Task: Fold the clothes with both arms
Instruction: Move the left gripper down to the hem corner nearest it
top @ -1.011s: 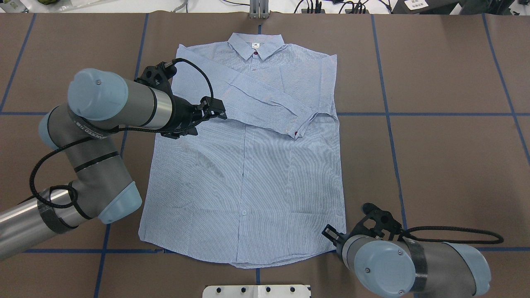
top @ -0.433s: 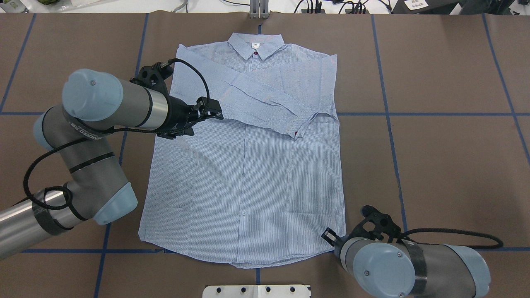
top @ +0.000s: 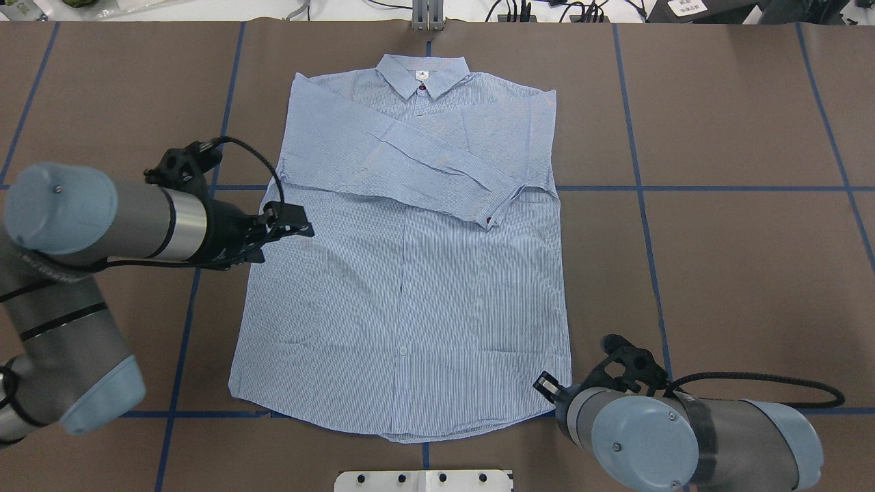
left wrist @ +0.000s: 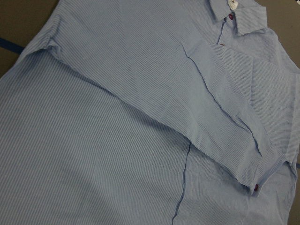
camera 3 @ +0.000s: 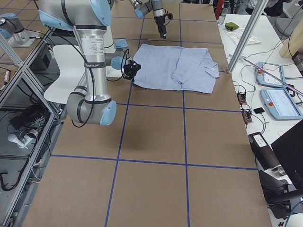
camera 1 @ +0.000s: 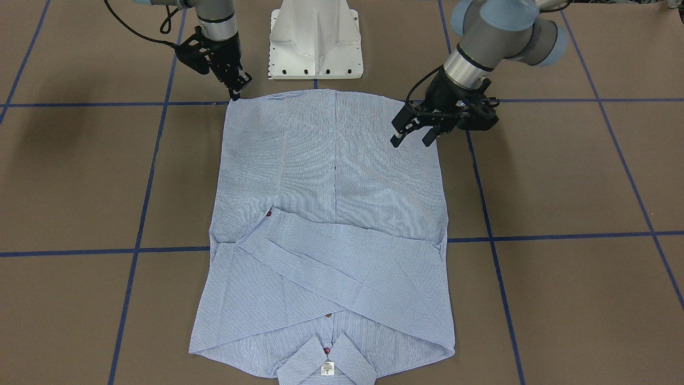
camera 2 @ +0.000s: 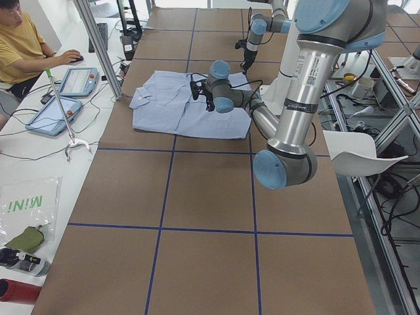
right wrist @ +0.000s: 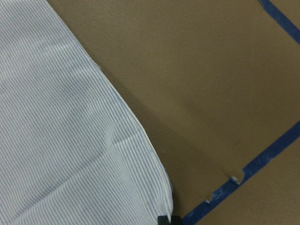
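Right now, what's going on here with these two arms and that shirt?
Two robot arms are folding a striped shirt that lies flat, front up, on the brown table, both sleeves already crossed over its chest. The left arm hovers with open jaws over the shirt's side edge, holding nothing. The right arm has its jaws down at a hem corner near the robot; whether they grip it is unclear.
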Tool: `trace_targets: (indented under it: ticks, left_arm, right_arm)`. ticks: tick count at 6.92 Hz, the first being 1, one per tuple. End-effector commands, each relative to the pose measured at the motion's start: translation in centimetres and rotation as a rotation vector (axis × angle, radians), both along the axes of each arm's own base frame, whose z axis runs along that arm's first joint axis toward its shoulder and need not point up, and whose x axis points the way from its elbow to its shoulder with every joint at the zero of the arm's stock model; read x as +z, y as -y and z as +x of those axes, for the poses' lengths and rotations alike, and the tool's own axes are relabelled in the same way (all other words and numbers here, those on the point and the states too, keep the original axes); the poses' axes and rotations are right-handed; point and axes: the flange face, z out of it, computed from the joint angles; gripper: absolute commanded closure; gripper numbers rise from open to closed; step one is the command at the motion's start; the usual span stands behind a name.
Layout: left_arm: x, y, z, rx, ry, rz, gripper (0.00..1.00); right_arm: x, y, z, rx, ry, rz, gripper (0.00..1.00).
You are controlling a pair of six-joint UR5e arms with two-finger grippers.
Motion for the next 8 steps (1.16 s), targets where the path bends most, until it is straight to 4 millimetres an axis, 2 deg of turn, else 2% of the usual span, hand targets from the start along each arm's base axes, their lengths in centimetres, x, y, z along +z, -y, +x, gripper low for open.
trace_targets:
  ticks: [1, 2, 4, 8]
  left_arm:
    - [5.2, -6.1, -0.2, 0.013, 0.108, -0.003, 0.04]
    - [7.8, -7.8, -0.3, 0.040, 0.154, -0.018, 0.07]
    - [8.7, -10.9, 2.0, 0.100, 0.172, -0.031, 0.12]
    - [9.6, -12.8, 3.8, 0.146, 0.186, -0.043, 0.26]
  right_arm:
    - [0.5, -0.3, 0.2, -0.006, -0.009, -0.002, 1.00]
    - [0.9, -0.3, 0.3, -0.006, -0.018, -0.003, 1.00]
    - [1.2, -0.3, 0.4, -0.007, -0.023, -0.003, 1.00]
    - [1.2, -0.4, 0.3, -0.009, -0.023, -0.003, 1.00]
